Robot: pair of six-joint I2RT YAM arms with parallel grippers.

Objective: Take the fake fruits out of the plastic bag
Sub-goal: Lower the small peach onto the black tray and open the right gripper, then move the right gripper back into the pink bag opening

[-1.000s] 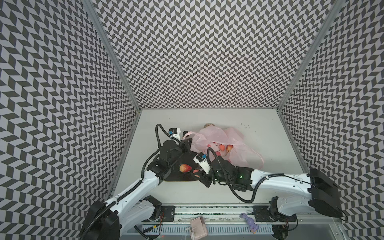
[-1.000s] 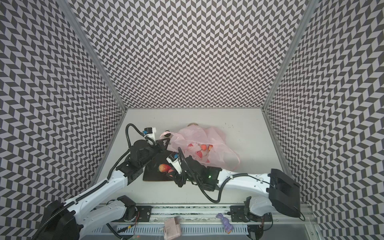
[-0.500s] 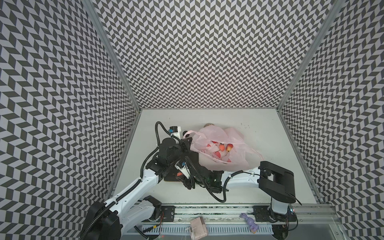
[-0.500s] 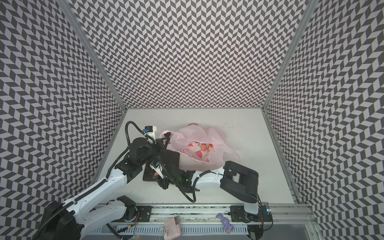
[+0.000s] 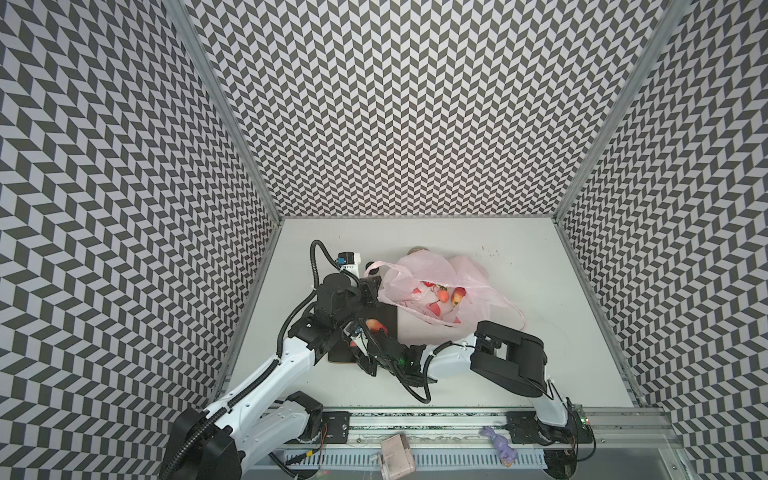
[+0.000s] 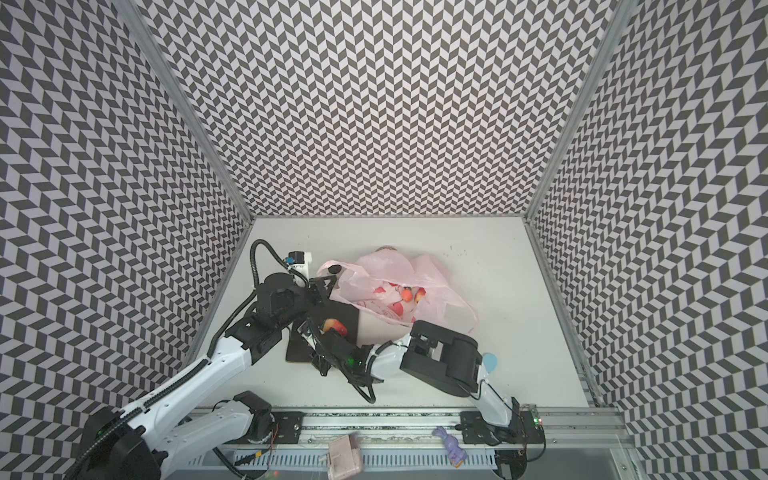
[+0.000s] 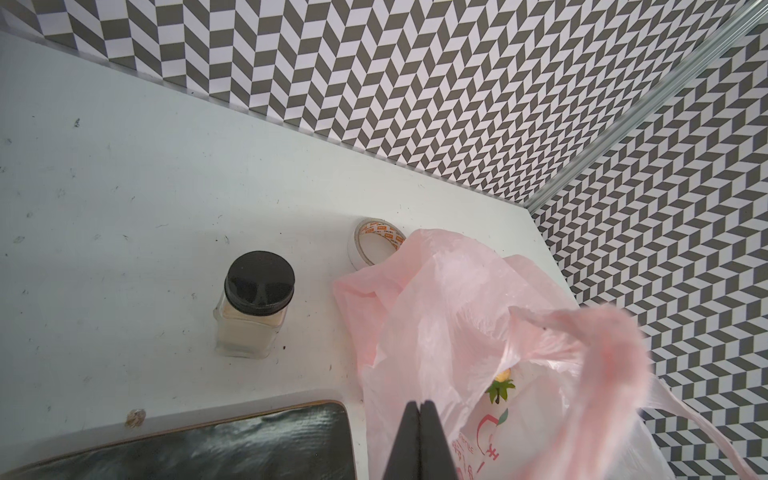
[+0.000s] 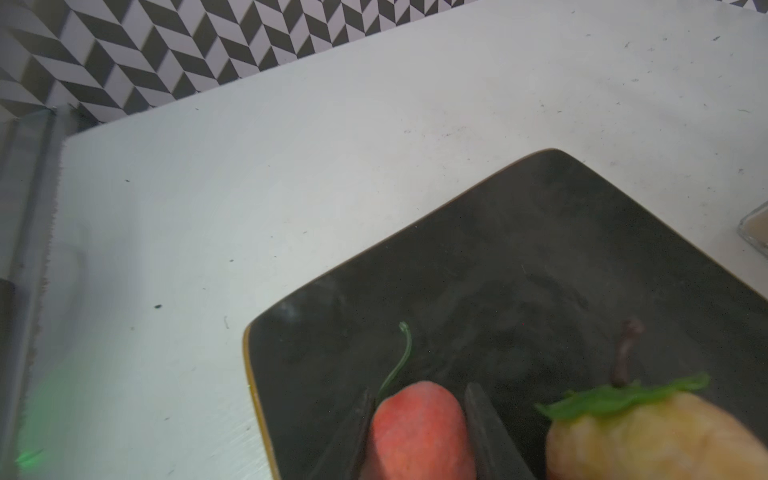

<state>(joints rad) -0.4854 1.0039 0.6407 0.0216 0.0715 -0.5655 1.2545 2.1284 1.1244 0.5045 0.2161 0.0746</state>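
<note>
Left fingers (image 7: pixel 411 434) shut on flimsy bag (image 7: pixel 436 299) rim; right fingers (image 8: pixel 482 419) grip a fruit (image 8: pixel 419 432), judged light and slick, across its middle

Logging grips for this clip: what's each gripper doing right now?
Left gripper: closed, apparently pinching the pink bag.
Right gripper: closed on a red fruit over the black tray.

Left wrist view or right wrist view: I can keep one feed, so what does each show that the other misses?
Left wrist only: the plastic bag, a tape roll, the left pincer shut on it. Right wrist only: the right pincer closed around a red fruit, beside a yellowish fruit. Both: the black tray, the table, and the jar, just its corner in the right wrist view.
</note>
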